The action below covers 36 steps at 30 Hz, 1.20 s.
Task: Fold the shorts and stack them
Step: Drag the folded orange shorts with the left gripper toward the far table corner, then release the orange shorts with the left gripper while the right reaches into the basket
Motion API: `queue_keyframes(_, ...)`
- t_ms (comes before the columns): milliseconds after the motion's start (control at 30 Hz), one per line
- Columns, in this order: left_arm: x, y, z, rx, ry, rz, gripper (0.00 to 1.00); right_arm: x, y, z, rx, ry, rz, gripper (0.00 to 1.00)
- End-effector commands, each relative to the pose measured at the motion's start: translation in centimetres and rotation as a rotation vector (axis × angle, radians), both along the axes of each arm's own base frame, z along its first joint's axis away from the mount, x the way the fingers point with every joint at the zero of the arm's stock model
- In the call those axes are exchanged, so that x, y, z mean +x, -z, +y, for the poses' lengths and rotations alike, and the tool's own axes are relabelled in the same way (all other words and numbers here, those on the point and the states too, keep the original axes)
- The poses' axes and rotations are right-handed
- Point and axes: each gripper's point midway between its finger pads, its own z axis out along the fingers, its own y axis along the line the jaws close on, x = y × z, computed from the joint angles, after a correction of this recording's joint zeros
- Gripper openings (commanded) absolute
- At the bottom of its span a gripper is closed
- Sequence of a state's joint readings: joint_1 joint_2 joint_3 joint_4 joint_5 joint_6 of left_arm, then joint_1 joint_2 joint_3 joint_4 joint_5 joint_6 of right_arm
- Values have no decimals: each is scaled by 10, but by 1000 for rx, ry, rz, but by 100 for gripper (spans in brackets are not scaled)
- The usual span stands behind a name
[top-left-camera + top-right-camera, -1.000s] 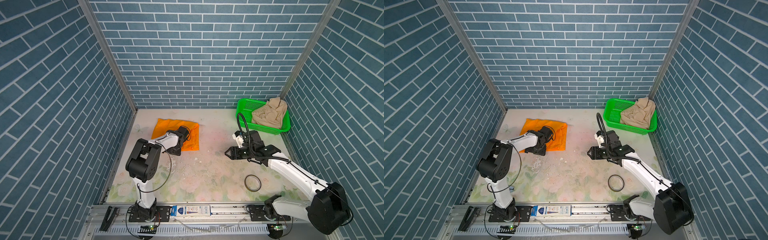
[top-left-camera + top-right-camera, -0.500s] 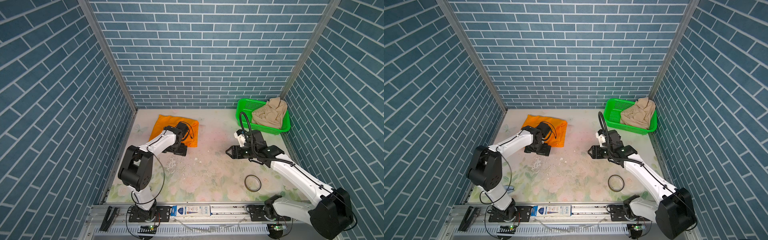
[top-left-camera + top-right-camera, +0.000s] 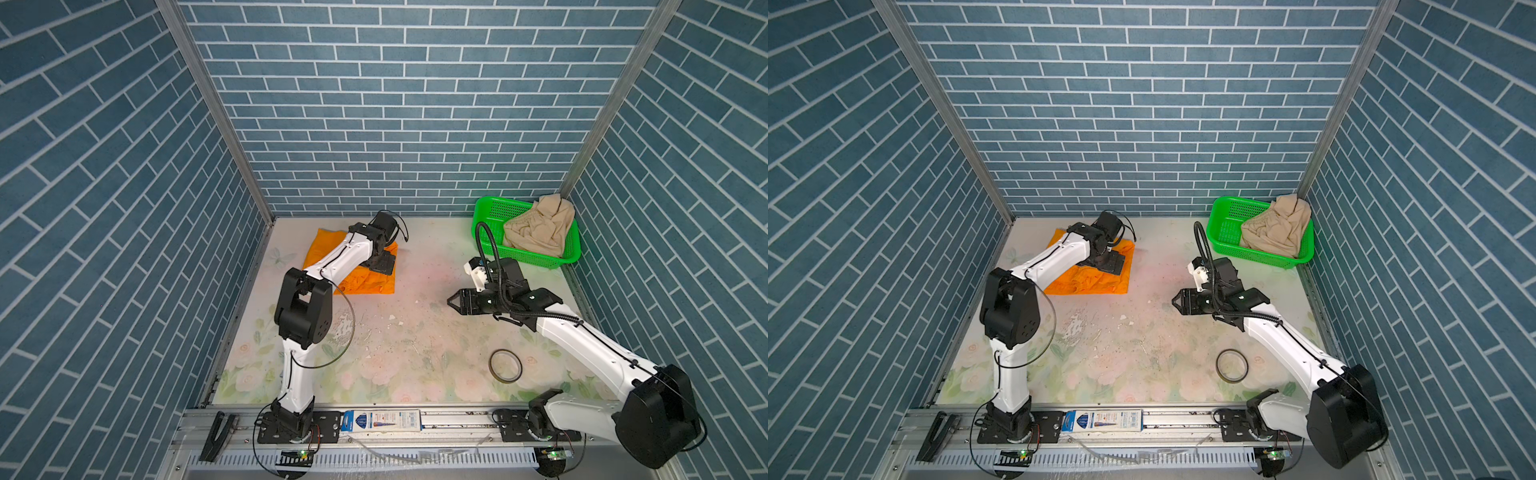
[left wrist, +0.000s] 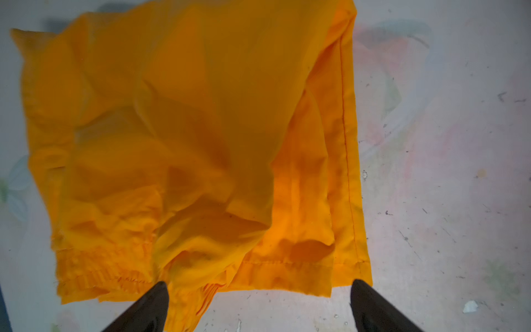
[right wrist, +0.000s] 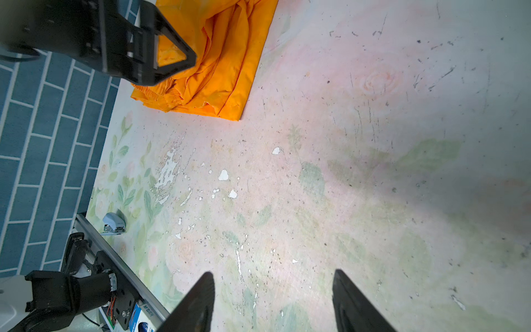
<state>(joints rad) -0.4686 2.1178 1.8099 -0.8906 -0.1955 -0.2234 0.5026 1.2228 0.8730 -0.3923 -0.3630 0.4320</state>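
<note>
While the orange shorts lie folded into a rough rectangle on the far left of the table, the left gripper hangs over their right part, its white arm reaching across the cloth from the near side. In the left wrist view its dark fingers stand spread wide, their tips at a stitched hem of the shorts with nothing pinched between them; whether they touch the cloth I cannot tell. The top layer is creased and rumpled, and the gathered waistband shows along the same edge as the fingertips. The beige shorts sit unfolded in a crumpled heap inside the green basket in the far right corner, the cloth rising above the basket's rim on the right. The right gripper hovers above bare table right of the middle, just on the near side of the basket and well apart from the orange shorts, pointing left. Its fingers are parted with only the worn floral surface between them, so it holds nothing. A dark tape ring lies flat on the near right of the table, just beside the right arm. A small grey stapler rests at the near left edge, by the metal rail.
</note>
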Motion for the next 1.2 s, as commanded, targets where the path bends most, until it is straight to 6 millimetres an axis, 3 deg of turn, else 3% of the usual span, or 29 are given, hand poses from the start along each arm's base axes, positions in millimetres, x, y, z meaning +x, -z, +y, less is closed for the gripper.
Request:
queue_keyframes(0, 3, 23, -7, 16, 19, 58, 100, -1, -3, -3, 24, 24, -11, 66)
queue_keyframes(200, 23, 50, -14, 49, 11, 85, 96, -8, -5, -9, 16, 39, -8, 66)
queue_keyframes(367, 31, 68, 0, 121, -9, 114, 87, -10, -9, -16, 3, 68, -15, 66)
queue_keyframes(600, 38, 82, 59, 130, -109, 158, 78, -9, -11, -20, -20, 94, -2, 66)
queue_keyframes(900, 51, 81, 137, 215, -162, 166, 78, 3, -19, -19, -17, 132, -5, 66)
queue_keyframes(1167, 59, 74, 188, 262, -186, 167, 79, 15, -13, -12, -13, 157, 19, 66)
